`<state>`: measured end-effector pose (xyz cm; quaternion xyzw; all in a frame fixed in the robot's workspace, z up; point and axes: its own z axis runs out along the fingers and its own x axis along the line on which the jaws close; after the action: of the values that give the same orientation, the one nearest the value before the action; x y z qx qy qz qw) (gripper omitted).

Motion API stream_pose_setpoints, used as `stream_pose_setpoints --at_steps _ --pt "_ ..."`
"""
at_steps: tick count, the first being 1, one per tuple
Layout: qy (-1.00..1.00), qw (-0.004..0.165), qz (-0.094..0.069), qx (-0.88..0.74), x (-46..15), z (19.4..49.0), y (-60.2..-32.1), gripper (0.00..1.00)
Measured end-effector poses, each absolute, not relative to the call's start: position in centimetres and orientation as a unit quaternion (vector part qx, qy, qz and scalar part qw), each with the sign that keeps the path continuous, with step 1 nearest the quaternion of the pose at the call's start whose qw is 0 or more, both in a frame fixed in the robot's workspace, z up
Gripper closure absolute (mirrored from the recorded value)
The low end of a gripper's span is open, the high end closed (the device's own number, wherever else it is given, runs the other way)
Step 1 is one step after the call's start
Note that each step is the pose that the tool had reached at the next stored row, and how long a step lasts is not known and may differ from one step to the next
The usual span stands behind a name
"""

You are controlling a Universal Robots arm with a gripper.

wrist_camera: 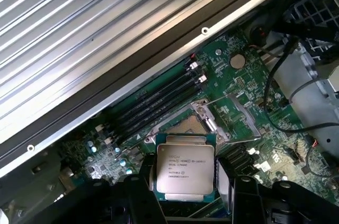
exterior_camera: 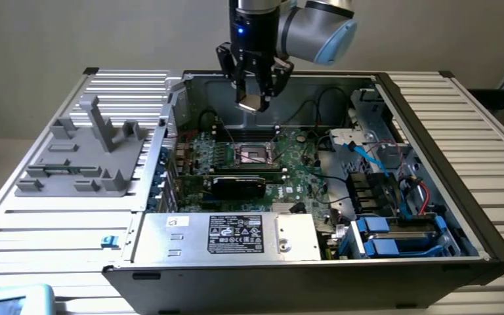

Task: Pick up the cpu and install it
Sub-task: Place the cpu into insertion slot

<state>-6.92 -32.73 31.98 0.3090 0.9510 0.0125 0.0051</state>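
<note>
My gripper (exterior_camera: 252,92) hangs over the open computer case, above the back of the motherboard. It is shut on the cpu (wrist_camera: 185,168), a flat square chip with a silver printed top and a green-gold edge. The chip sits level between the two dark fingers (wrist_camera: 142,187). In the exterior view the cpu (exterior_camera: 250,102) shows as a pale patch at the fingertips. Well below it lies the dark square socket (exterior_camera: 254,154) with its metal frame open. The wrist view has the socket (wrist_camera: 185,127) just beyond the chip's far edge.
A black card (exterior_camera: 239,186) lies in front of the socket, and memory slots (wrist_camera: 153,102) run beside it. The power supply (exterior_camera: 234,233) fills the case front, with blue drive bays (exterior_camera: 401,236) and cables at the exterior view's right. A grey fixture (exterior_camera: 86,157) stands outside the case.
</note>
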Motion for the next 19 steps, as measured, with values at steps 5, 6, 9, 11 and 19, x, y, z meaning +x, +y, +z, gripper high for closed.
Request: stream_pose_setpoints --at_steps 5,6,9,11,19 --pt "0.939 0.006 0.012 0.342 -6.92 31.90 -32.73 0.44" --pt "0.937 0.006 0.012 0.350 -6.92 31.88 -32.73 0.44" --pt "0.928 0.006 0.012 0.372 -6.92 31.82 -32.73 0.44" --pt "0.922 0.006 0.012 0.386 -6.92 31.77 -32.73 0.44" --pt "0.897 0.007 0.011 0.442 -6.92 31.58 -32.73 0.44"
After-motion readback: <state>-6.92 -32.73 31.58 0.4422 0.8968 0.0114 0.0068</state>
